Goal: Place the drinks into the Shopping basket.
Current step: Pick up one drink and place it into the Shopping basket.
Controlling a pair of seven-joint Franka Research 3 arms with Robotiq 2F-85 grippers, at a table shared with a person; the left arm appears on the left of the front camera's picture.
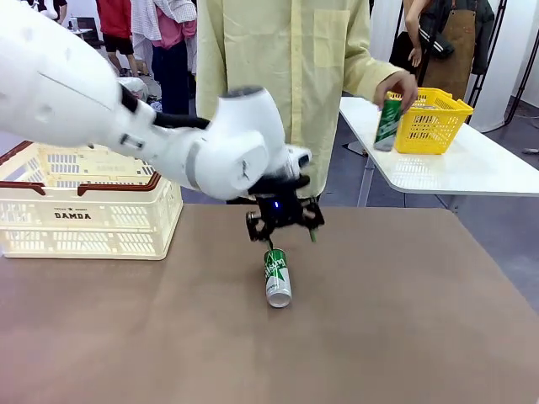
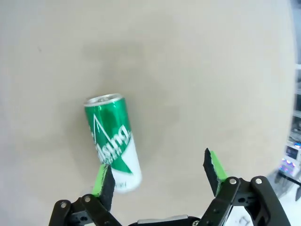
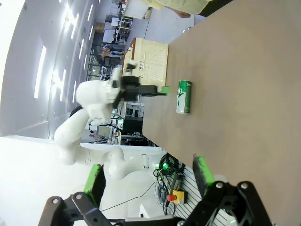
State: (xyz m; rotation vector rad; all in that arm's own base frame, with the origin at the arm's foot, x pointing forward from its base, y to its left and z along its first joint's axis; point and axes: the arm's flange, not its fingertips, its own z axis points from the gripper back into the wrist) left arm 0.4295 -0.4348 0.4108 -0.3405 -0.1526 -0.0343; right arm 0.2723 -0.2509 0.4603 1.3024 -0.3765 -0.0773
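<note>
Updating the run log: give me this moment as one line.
left gripper: open, over green can | green can: lying on table, ungripped | right gripper: open, empty | basket: table's left

Glossy metal can (image 1: pixel 277 278), matt table (image 1: pixel 404 328), slotted plastic Shopping basket (image 1: pixel 84 220)

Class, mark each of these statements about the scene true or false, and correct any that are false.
1. The green can on the brown table lies on its side. True.
2. The left gripper has its jaws shut on that can. False: the jaws are open and hang just above the can.
3. A person's hand rests on top of a second green can beside the yellow basket. True.
4. The shopping basket stands on the white side table. False: it stands on the brown table, toward the robot's left.
</note>
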